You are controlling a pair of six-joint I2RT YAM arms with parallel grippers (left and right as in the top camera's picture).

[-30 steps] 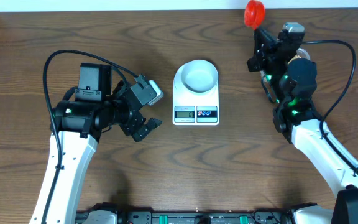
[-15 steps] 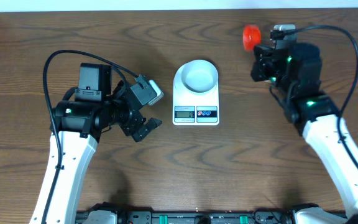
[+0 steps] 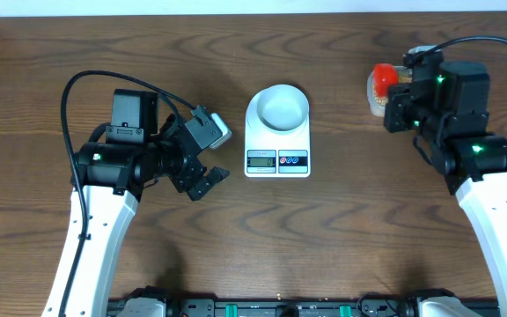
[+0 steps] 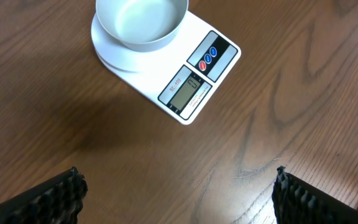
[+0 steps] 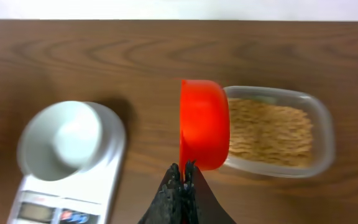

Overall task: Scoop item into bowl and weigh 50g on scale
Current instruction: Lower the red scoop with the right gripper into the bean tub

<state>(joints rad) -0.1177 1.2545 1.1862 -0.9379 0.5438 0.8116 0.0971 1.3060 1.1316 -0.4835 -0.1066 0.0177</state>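
The right tool (image 5: pixel 183 171) is pinched shut on the handle of a red scoop (image 5: pixel 204 124), which hangs just over the near-left end of the clear tub (image 5: pixel 319 134) at the right of the bench (image 3: pixel 341 229); nearly all the beans (image 5: pixel 269 130) lie in that tub, well apart from the bowl (image 3: pixel 278 107), which sits empty on the scale (image 3: pixel 277 158); the left tool (image 3: pixel 208 182) is spread wide with nothing in it, beside the scale. The grip is narrow and only on the handle, so a loaded scoop could twist in it and shed beans; a rim driven against the tub wall would likely shove or tip so light a container; round beans spilled over the bare stretch of bench will roll away; a full scoop tipped at once may overshoot the target; a knock to the bowl would upset the reading, which is 0 now.
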